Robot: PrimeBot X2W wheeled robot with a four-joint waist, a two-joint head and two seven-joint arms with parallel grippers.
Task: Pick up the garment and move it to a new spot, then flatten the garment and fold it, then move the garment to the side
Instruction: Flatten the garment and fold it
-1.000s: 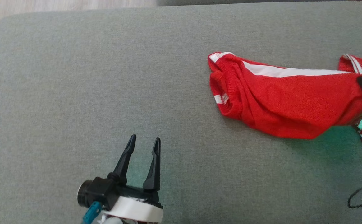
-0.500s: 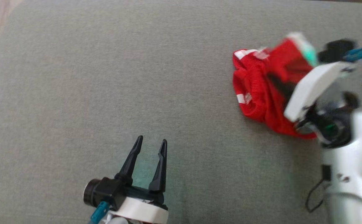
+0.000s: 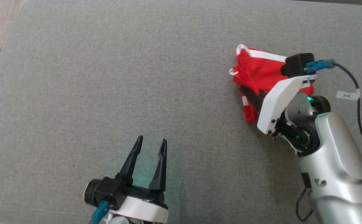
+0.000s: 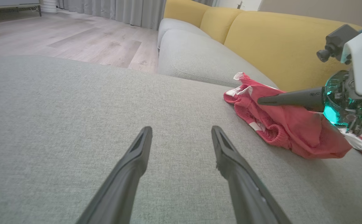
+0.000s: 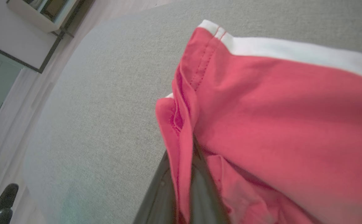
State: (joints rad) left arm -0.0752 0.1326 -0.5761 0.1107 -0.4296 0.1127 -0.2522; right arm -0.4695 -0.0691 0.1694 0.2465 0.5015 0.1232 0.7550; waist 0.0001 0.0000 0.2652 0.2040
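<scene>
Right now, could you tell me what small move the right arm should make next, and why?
Probably lay the held end of the red, white-striped fabric garment down on the rest of it to finish the fold, then let go. The right gripper has its fingers shut on a fold, the cloth lies bunched at the cushion's right side, and the open left gripper hovers idle over bare cushion, well to the left of it.

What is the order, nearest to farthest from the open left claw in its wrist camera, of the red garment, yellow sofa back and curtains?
1. Red garment, on the grey cushion, to the left gripper's right.
2. Yellow sofa back, behind the garment.
3. Curtains, far off across the wooden floor.
</scene>
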